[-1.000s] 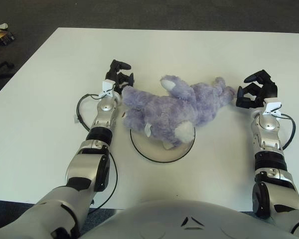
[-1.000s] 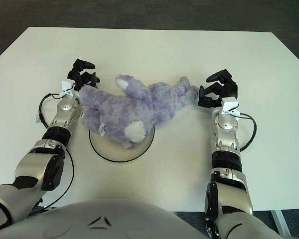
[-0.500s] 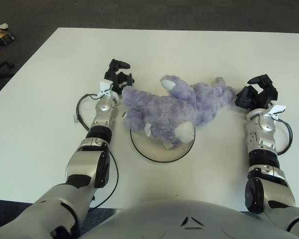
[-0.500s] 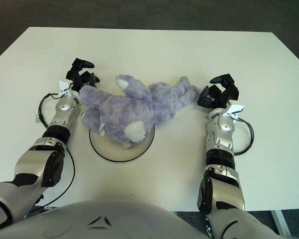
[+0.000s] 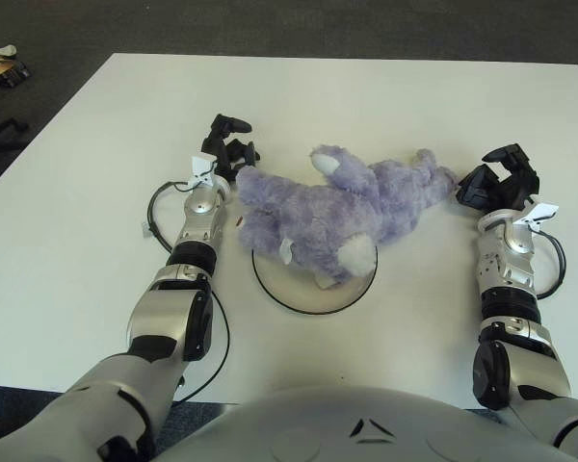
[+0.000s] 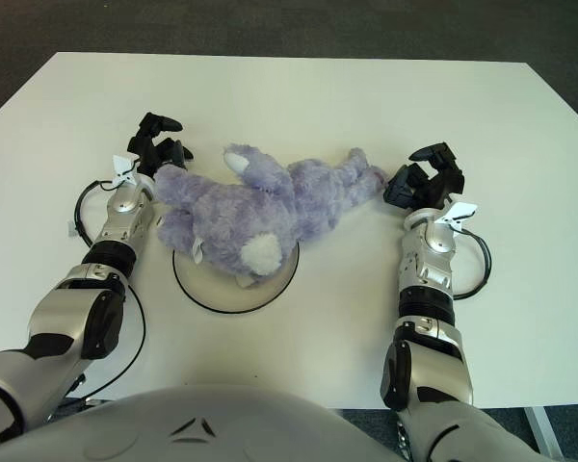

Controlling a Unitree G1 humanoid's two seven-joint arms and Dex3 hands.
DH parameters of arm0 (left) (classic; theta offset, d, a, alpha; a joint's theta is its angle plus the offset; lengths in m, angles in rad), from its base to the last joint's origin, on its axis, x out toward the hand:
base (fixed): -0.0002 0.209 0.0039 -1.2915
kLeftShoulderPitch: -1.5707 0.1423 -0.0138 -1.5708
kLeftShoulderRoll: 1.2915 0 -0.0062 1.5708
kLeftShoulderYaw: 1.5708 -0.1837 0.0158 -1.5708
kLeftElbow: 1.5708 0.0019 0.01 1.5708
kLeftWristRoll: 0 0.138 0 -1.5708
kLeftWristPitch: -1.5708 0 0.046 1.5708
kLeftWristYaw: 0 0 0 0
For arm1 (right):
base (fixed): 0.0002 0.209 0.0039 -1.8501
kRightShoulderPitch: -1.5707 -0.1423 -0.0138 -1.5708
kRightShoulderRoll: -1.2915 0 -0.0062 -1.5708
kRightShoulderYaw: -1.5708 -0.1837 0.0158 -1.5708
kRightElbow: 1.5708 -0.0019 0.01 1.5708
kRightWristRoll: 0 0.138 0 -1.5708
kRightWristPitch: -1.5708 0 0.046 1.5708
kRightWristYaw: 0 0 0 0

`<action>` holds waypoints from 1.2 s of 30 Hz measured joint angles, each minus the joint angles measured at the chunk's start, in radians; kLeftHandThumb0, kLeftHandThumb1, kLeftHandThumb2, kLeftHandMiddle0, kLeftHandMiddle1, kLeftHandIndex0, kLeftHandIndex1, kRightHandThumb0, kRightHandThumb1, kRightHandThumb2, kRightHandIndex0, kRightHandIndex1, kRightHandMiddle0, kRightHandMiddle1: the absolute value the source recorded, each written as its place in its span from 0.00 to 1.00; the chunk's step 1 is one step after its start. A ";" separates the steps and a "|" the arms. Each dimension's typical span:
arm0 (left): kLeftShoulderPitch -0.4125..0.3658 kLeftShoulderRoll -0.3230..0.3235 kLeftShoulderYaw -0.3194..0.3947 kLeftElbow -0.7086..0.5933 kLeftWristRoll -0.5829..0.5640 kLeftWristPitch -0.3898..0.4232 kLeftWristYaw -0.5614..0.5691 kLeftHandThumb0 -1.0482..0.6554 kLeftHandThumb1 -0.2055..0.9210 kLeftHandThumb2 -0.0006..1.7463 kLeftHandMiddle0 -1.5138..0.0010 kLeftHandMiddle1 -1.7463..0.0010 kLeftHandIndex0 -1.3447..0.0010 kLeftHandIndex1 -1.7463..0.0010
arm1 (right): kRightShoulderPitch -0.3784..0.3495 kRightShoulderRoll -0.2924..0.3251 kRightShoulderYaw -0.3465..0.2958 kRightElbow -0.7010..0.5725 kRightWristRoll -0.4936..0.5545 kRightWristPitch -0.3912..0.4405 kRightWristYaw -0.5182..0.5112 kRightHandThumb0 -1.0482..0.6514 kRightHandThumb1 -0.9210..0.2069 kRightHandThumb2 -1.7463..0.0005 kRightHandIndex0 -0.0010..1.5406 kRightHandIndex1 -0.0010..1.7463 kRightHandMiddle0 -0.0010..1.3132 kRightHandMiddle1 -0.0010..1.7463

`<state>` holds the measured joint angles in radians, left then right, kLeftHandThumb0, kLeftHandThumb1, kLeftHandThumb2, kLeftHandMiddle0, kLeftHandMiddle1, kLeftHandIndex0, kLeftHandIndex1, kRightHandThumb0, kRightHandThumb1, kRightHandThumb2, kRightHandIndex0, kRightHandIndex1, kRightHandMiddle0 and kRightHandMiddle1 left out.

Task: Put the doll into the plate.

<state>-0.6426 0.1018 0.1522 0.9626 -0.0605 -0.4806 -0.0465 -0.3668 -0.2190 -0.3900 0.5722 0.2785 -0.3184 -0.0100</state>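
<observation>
No writing is showing anywhere. The purple plush doll (image 5: 337, 210) is lying across the white plate (image 5: 313, 289) — its lower half is covering the plate's far part, while its upper body is stretching past the rim onto the white table (image 5: 385, 106). The left hand (image 5: 229, 152) is sitting just beside the doll's left end, fingers loosely spread and holding nothing. The right hand (image 5: 499, 181) is sitting by the doll's right tip — fingers relaxed and empty.
</observation>
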 measured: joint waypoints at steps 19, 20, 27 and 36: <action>0.005 0.003 -0.024 -0.001 0.014 -0.023 -0.015 0.61 0.48 0.73 0.54 0.08 0.75 0.00 | 0.001 0.003 0.010 -0.010 0.015 0.019 0.076 0.62 0.90 0.03 0.66 0.85 0.53 1.00; 0.006 0.003 -0.025 -0.002 0.015 -0.029 -0.015 0.61 0.48 0.73 0.54 0.08 0.75 0.00 | 0.002 0.004 0.010 -0.012 0.019 0.022 0.080 0.62 0.91 0.02 0.66 0.86 0.53 1.00; 0.012 -0.003 -0.028 -0.008 0.031 -0.042 -0.001 0.61 0.51 0.71 0.56 0.06 0.77 0.00 | 0.002 0.005 0.006 -0.020 0.031 0.042 0.104 0.61 0.88 0.00 0.60 0.98 0.52 0.99; 0.017 -0.009 -0.025 -0.020 0.031 -0.031 0.022 0.61 0.51 0.73 0.68 0.01 0.68 0.00 | 0.001 0.005 0.004 -0.020 0.031 0.050 0.119 0.61 0.89 0.00 0.60 1.00 0.54 0.96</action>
<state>-0.6260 0.0925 0.1268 0.9425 -0.0298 -0.5117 -0.0250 -0.3654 -0.2144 -0.3865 0.5527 0.3093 -0.2687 0.1087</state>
